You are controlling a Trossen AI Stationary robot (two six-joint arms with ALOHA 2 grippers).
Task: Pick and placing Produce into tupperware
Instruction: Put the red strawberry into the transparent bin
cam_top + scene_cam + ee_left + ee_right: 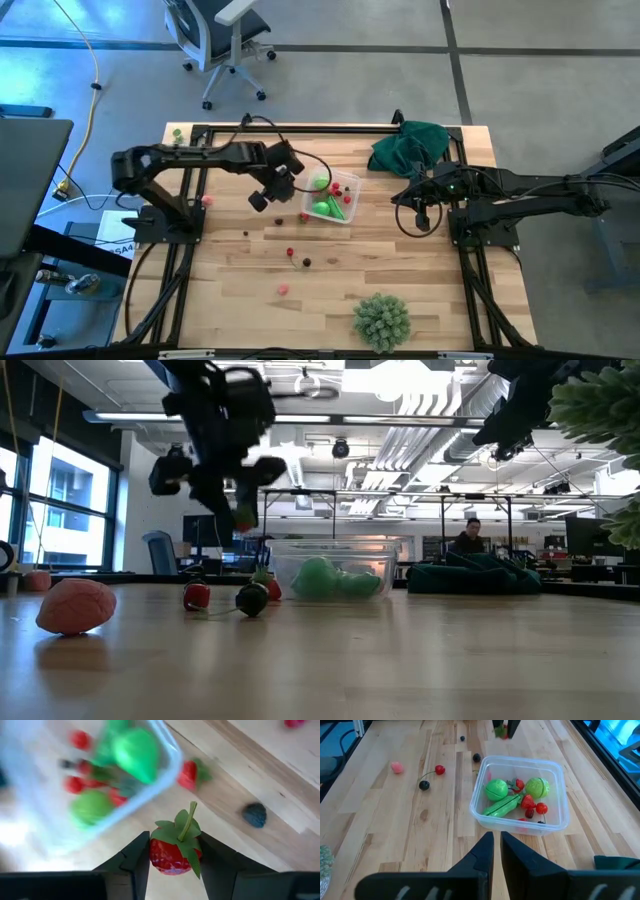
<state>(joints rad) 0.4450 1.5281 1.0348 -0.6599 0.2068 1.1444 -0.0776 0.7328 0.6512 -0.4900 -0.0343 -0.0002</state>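
My left gripper [175, 870] is shut on a red toy strawberry [174, 852] with a green leafy top. It hovers just left of the clear tupperware [345, 183], above the table [243, 518]. The tupperware [559, 795] holds several green pieces and small red berries. Loose produce lies on the table: a red piece [291, 252], a dark berry [307, 262] and a pink piece [283, 289]. My right gripper [496, 845] is shut and empty, on the tupperware's right [403, 197]. My left gripper pinches the strawberry's red body [165, 860] between its two fingers, one on each side. The leafy top and stem [187, 822] point toward the wrist. The strawberry is lifted clear of the table.
A dark green cloth [410, 145] lies at the far right corner. A pale-green spiky ball [381, 320] sits near the front edge. A red piece [187, 775] and a dark berry [255, 814] lie beside the tupperware. A black frame [330, 128] borders the table.
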